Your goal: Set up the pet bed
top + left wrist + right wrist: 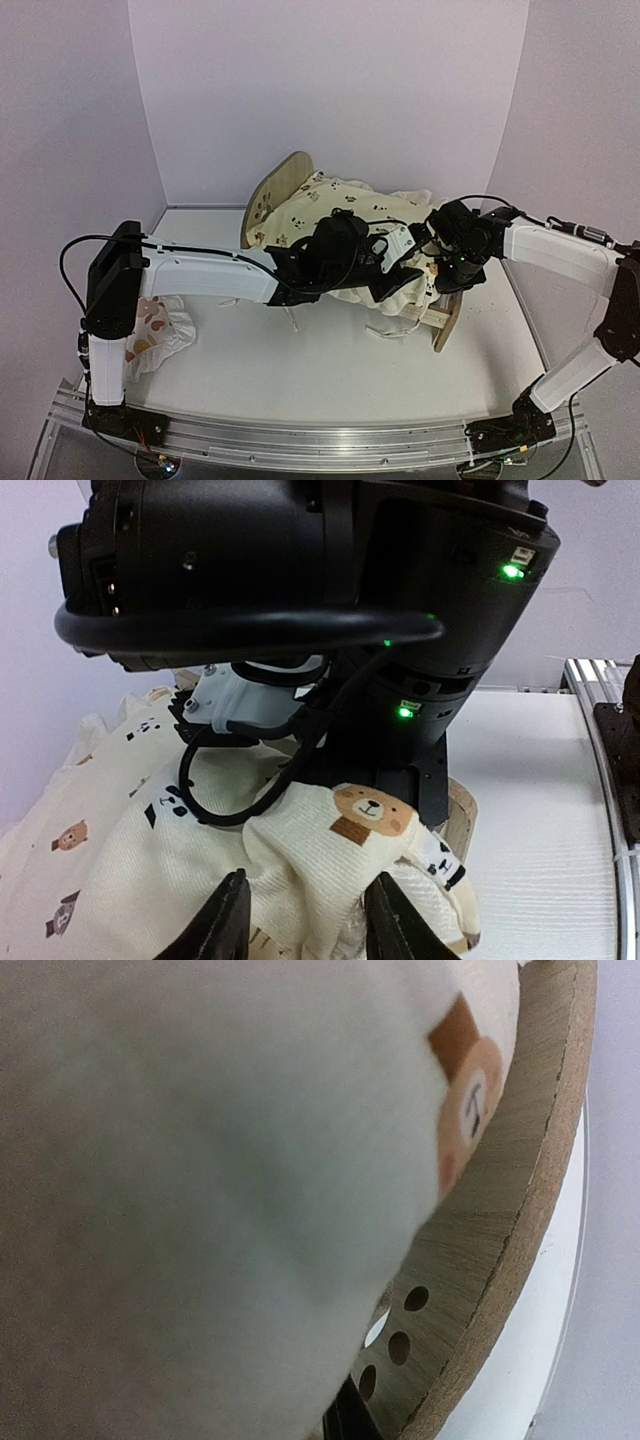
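The pet bed stands mid-table, its arched headboard (272,195) at the back left and its low footboard (450,318) at the front right. A cream animal-print cushion (325,205) is heaped over it and hides the base. My left gripper (310,925) is open, its fingers either side of a fold of the cushion (330,860) near the foot end. My right gripper (440,268) is down at the same cushion corner, against the footboard (500,1220). Blurred fabric (200,1160) covers its wrist view, so its jaws are hidden.
A small white pillow with orange-brown prints (160,335) lies at the front left beside the left arm's base. The right arm's black wrist (300,570) hangs just above my left fingers. White walls enclose the back and sides.
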Controlling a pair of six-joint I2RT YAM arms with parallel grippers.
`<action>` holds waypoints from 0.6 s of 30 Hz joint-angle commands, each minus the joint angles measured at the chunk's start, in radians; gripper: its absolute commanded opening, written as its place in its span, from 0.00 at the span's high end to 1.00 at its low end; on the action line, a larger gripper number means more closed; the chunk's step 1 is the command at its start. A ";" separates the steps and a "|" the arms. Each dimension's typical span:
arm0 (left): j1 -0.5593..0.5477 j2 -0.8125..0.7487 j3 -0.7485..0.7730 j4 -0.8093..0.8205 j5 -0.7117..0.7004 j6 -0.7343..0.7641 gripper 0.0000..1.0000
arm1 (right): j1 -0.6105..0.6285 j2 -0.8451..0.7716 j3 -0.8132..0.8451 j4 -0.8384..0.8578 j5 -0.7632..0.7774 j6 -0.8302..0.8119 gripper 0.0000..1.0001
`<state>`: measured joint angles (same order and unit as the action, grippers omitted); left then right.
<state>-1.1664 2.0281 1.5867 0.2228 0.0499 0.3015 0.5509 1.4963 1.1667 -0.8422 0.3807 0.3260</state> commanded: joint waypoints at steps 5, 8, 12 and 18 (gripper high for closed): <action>-0.015 -0.053 0.003 -0.118 -0.124 -0.053 0.22 | -0.006 -0.007 -0.009 -0.128 -0.027 0.047 0.77; -0.016 -0.075 0.005 -0.198 -0.173 -0.084 0.09 | -0.006 -0.031 -0.011 -0.141 -0.029 0.051 0.71; -0.016 -0.100 -0.011 -0.245 -0.186 -0.091 0.07 | -0.006 -0.078 0.010 -0.184 -0.056 0.051 0.63; -0.016 -0.022 0.099 -0.285 -0.171 -0.081 0.20 | -0.006 -0.198 0.021 -0.263 -0.114 0.050 0.48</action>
<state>-1.1862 2.0036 1.5903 -0.0149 -0.1049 0.2334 0.5513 1.3967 1.1712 -0.9218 0.2861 0.3664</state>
